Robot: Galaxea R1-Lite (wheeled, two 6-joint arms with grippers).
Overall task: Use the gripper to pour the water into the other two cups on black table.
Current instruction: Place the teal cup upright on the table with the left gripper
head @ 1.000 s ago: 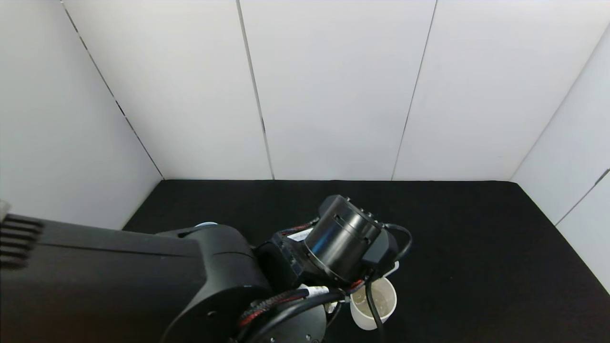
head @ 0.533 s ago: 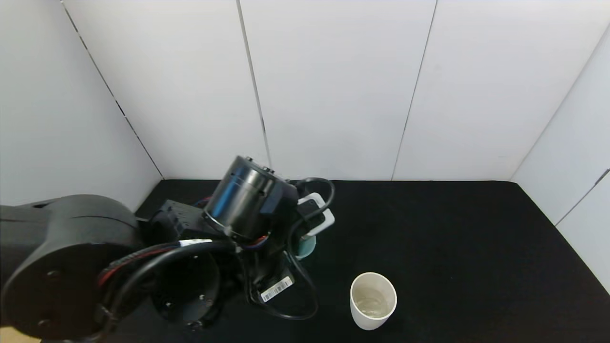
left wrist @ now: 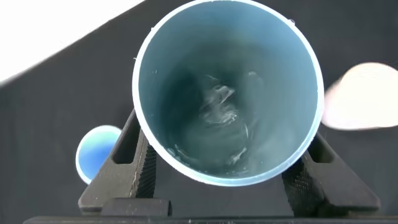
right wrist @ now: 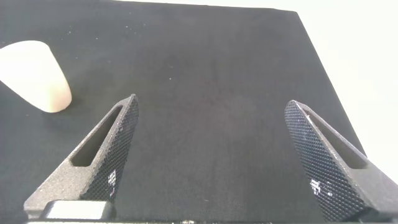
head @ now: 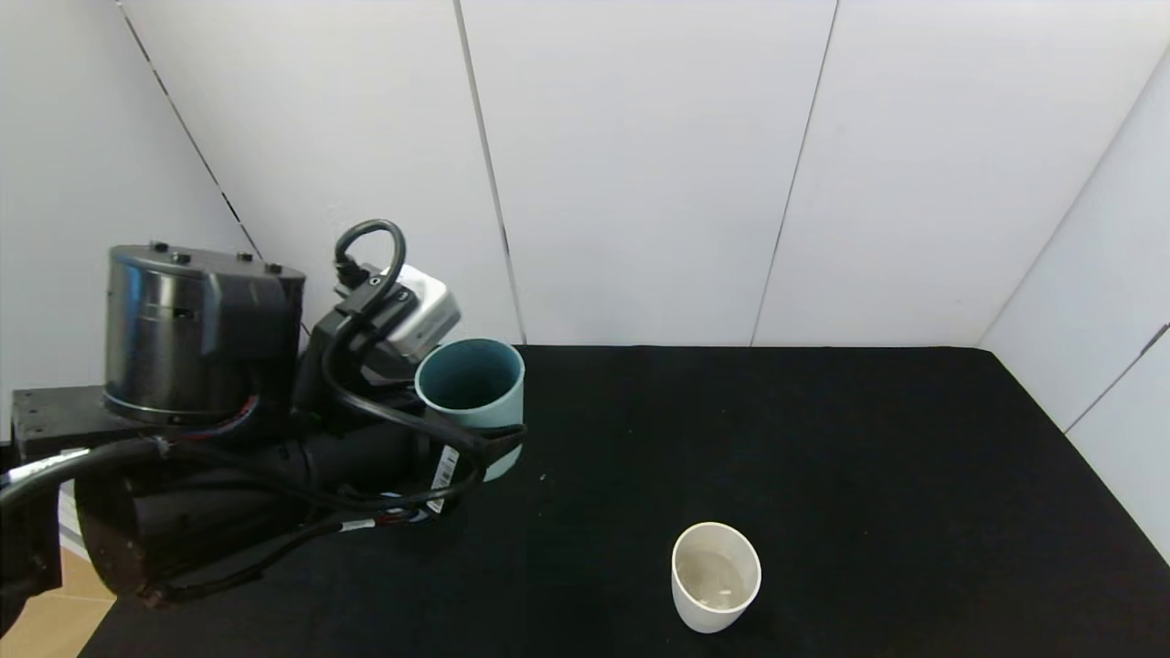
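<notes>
We find the left gripper (left wrist: 227, 180) clamped on the upright teal cup (head: 473, 388), raised at the table's left, the blue cup (left wrist: 96, 152) just beside and below it.

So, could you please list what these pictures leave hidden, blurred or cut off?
- Light blue tapered cup: absent from the head view, seemingly behind the left arm; the left wrist view shows only a blurred patch of it.
- Left gripper: head view hides one of its fingers behind the small teal-green cup.
- Cream-white tapered cup: how much water it holds is unreadable; blurred in the left wrist view, edge-cropped in the right wrist view.
- Right gripper: outside the head view.
</notes>
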